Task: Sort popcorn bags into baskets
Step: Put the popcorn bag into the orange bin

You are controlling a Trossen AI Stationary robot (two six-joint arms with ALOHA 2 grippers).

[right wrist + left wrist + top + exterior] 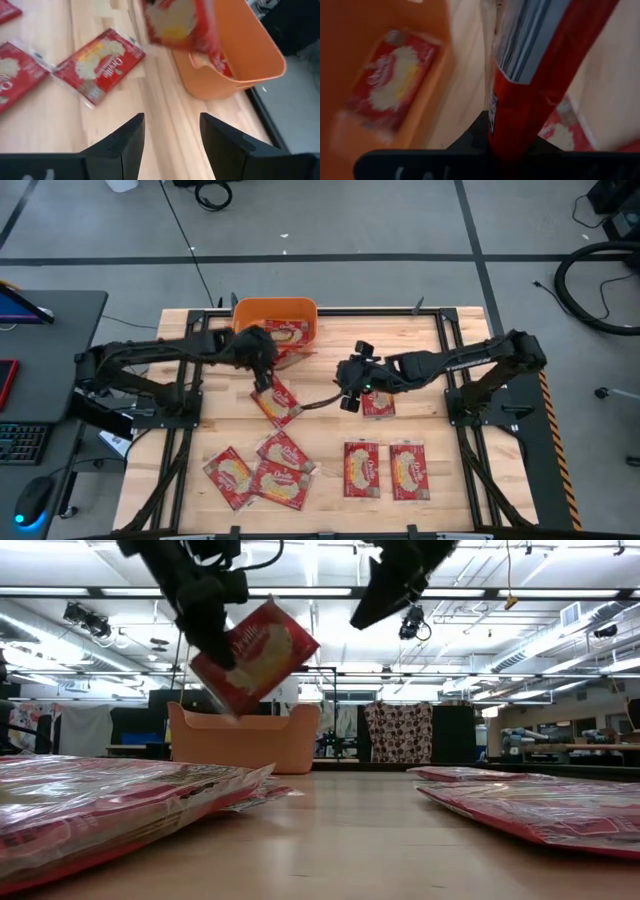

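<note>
My left gripper (264,366) is shut on a red popcorn bag (257,654) and holds it in the air just in front of the orange basket (250,313). One bag (390,85) lies flat inside the basket. My right gripper (172,125) is open and hovers over the table's middle (348,385), beside a flat bag (377,403), touching nothing. Several more bags lie flat on the table, one (277,402) below the left gripper and others along the near edge (362,468). My left gripper pinches the popcorn bag between its two fingers at one end (507,142), coming from above. The bag is lifted clear of the table and sticks out tilted from the fingers (215,635), its free end (295,635) higher, toward the basket's near wall.
The basket stands at the table's far edge, left of centre. Flat bags lie near left (228,476), near centre (283,485) and near right (408,470). Bare wood shows between the right gripper and the basket (340,340). A desk with a keyboard stands left of the table.
</note>
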